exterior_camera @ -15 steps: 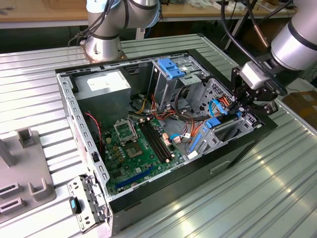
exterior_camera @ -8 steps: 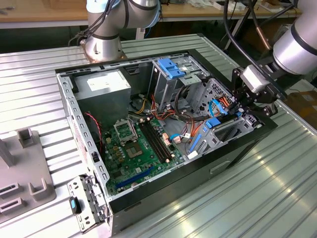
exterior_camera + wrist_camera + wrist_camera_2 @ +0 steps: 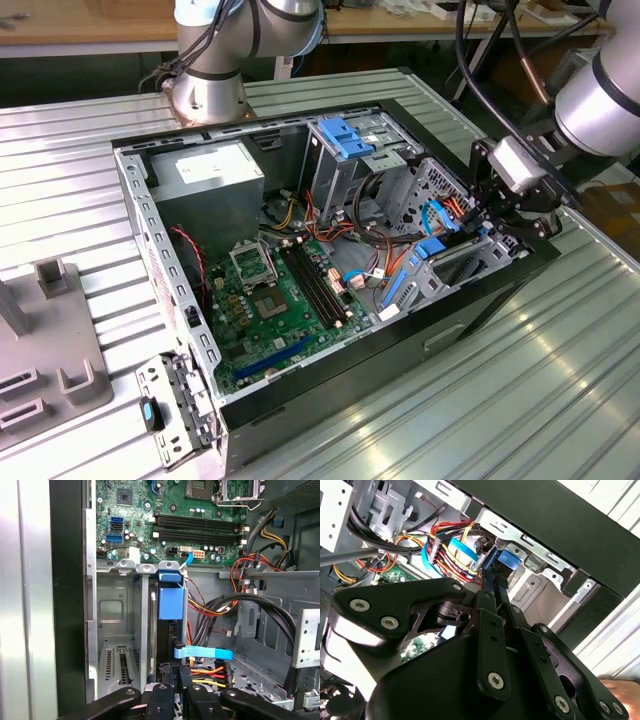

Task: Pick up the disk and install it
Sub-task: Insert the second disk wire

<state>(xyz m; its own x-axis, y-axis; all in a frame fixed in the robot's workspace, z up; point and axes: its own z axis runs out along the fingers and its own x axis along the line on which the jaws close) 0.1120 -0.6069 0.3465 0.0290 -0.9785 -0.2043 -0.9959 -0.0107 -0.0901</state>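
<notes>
An open computer case [image 3: 300,395] lies on its side on the ribbed metal counter [image 3: 520,400], its black walls framing everything inside. On its floor sits the green motherboard [image 3: 275,300], which in the first wrist view [image 3: 165,510] shows four long black memory slots side by side and one square processor socket. The grey power supply box [image 3: 205,180] fills the case's far corner in the exterior view, and a metal drive cage [image 3: 350,165] with a blue latch piece [image 3: 343,138] stands beside it. Bundles of red, yellow, orange and black wires [image 3: 215,605] run through the middle of the case. The disk [image 3: 169,630] stands on edge in the drive bay by the case's black front wall, its blue rail tab [image 3: 171,602] pointing toward the motherboard; an empty grey metal bay [image 3: 117,635] lies just beside it, between it and the wall. The claw [image 3: 497,215] hangs over that corner of the case at the exterior view's right, and in both wrist views its black linkages [image 3: 490,645] close in on the narrow edge of the disk, apparently pinching it. Room here is tight: sheet-metal dividers flank the disk on either side and a flat blue cable [image 3: 202,653] crosses just beside it. On the counter outside the case rests a grey fixture [image 3: 50,360] at the exterior view's left.
</notes>
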